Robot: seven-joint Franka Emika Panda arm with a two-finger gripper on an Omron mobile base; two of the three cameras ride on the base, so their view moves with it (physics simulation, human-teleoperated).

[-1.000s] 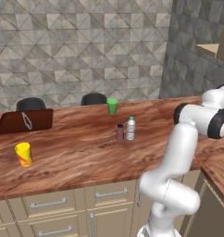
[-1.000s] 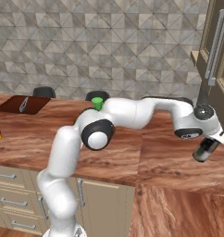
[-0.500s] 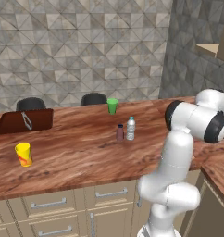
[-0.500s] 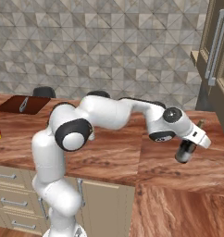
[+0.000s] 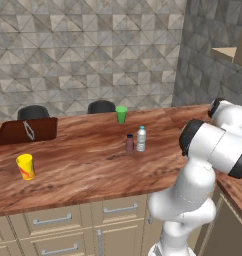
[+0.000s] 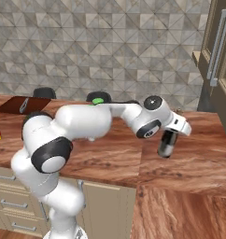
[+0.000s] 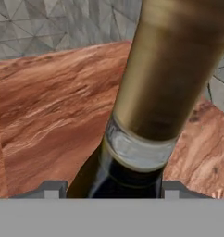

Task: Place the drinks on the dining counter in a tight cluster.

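Note:
My gripper is shut on the dark wine bottle, which hangs tilted just above the right part of the dining counter. In the hand view the wine bottle rises close up between the fingertips, with a tan label over a clear band. The short maroon bottle and the blue-capped water bottle stand upright side by side, almost touching, mid-counter in the left base view. My arm hides them in the right base view.
A green cup stands at the counter's back edge behind the two bottles, and a yellow cup at the front left. A dark board lies at the back left. Wall cabinets rise at the right.
The arm has swung left along the counter, carrying the wine bottle away from the right-hand cabinets. The two standing bottles and the cups have not moved.

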